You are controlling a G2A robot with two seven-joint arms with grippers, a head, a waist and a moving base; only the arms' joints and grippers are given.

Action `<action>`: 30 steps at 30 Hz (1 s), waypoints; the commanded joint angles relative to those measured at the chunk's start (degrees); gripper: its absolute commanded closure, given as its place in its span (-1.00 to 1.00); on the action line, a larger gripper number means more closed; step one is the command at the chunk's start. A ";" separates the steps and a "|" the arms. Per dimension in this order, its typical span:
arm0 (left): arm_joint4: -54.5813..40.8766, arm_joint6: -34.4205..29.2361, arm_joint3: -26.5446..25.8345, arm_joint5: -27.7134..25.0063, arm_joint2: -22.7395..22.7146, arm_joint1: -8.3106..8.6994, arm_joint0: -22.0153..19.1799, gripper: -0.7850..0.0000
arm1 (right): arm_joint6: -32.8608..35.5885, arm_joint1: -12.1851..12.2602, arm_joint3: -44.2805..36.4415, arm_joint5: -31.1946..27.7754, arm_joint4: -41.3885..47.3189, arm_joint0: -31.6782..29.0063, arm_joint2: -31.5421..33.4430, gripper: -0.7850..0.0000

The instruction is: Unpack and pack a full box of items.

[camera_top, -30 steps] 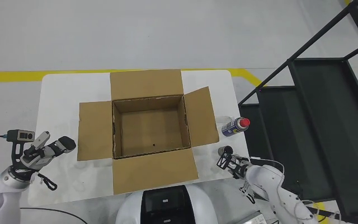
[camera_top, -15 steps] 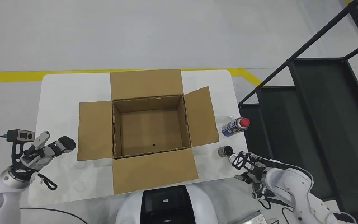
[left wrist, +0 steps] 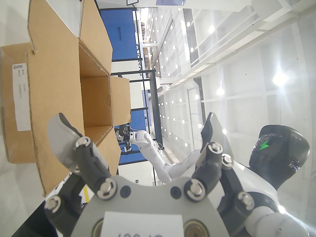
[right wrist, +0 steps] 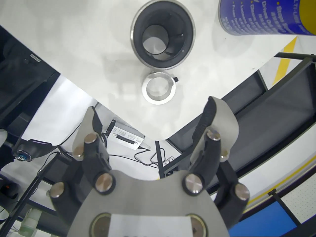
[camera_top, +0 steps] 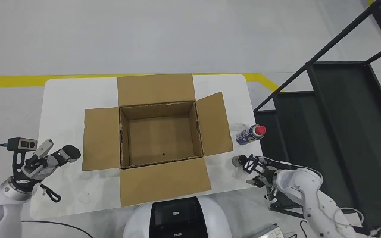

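Note:
An open cardboard box (camera_top: 159,138) stands in the middle of the white table (camera_top: 65,101) with nothing inside it; its side also faces the left wrist view (left wrist: 56,80). A small black cylinder with a metal rim (camera_top: 239,160) (right wrist: 163,34) stands near the table's right front corner, with a silver ring (right wrist: 159,88) lying beside it. My right gripper (camera_top: 250,164) (right wrist: 151,110) is open just beyond them, at the table edge, holding nothing. A blue spray can with a red cap (camera_top: 249,134) (right wrist: 266,6) stands close by. My left gripper (camera_top: 52,158) (left wrist: 133,122) is open at the table's left front, empty.
The box's four flaps are spread flat around it. Dark metal stairs (camera_top: 321,113) rise just right of the table. A pale round object (camera_top: 236,127) lies by the spray can. A yellow floor line (camera_top: 59,78) runs behind the table.
My right gripper let go of the black cylinder, which now stands by itself, backed off past the table edge, then came slightly closer again. The left arm has not moved.

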 commanded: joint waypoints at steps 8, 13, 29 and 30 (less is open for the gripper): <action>0.00 0.00 0.00 0.00 0.00 0.00 0.00 -1.00 | -0.34 -0.35 4.29 1.21 -0.46 4.24 -3.31 -0.11; 0.00 0.00 0.00 0.00 0.00 0.00 0.00 -1.00 | 0.15 -0.55 6.38 3.78 -1.16 5.40 -4.34 0.08; 0.00 0.00 0.00 0.00 0.00 0.00 0.00 -1.00 | -0.07 -0.93 10.17 5.90 -0.30 8.16 -6.17 0.18; 0.00 0.00 0.00 0.00 0.00 0.00 0.00 -1.00 | -0.09 -0.98 10.46 5.93 -0.19 8.39 -6.42 0.18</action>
